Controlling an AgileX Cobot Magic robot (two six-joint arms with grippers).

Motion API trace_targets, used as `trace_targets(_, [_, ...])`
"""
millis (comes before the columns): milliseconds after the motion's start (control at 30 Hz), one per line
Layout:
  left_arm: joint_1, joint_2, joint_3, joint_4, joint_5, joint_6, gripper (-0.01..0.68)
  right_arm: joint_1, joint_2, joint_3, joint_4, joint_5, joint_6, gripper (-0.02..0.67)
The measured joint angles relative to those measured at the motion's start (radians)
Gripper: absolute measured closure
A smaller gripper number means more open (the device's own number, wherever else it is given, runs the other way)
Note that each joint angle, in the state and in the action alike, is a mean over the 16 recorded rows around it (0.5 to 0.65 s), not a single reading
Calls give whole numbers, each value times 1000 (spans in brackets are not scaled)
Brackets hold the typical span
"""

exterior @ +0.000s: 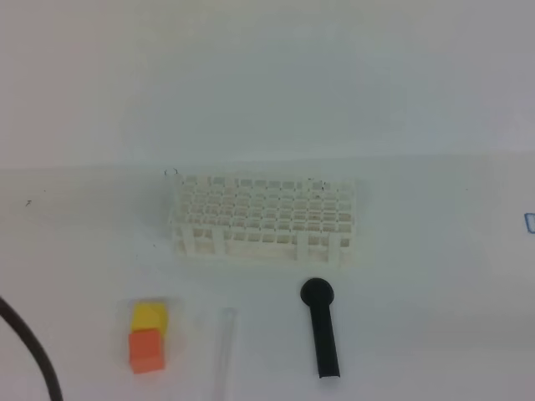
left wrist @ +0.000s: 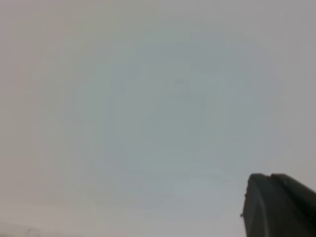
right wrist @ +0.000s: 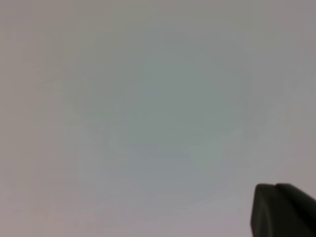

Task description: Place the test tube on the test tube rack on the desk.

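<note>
Test tube (exterior: 225, 347) lies flat on white desk (exterior: 435, 276) before rack (exterior: 263, 217).

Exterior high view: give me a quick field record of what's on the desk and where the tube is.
rack: test tube rack standing mid-desk, no tube seen in it
tube: test tube lying flat on the desk, in front of the rack
left of tube: yellow and orange blocks
right of tube: black round-headed stick
task: not started
</note>
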Motion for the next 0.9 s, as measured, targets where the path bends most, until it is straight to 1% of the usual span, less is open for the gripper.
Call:
trace_targets(100, [0, 38, -3, 3, 23, -7, 673, 1, 12, -76, -224, 30, 4, 650])
trace_targets(233, [0, 97, -15, 33, 25, -2, 673, 22, 42, -195, -514, 114, 42, 650])
trace_targets(300, [0, 134, -25, 51, 13, 3, 673, 47, 61, -254, -619, 162, 74, 650])
trace_targets(367, [0, 177, -37, 62, -3, 7, 673, 84, 85, -304, -677, 212, 111, 650])
trace_targets(467, [0, 246, -55, 65, -28, 15, 673, 164, 132, -359, -692, 286, 144, 650])
trace_targets(567, [0, 316, -73, 65, -56, 32, 673, 269, 190, -392, -646, 347, 127, 650])
trace_targets(767, [0, 428, -96, 65, -92, 42, 673, 509, 310, -434, -487, 441, -10, 650])
trace_targets(900, [0, 475, -106, 65, -102, 15, 673, 635, 401, -458, -381, 494, -138, 650])
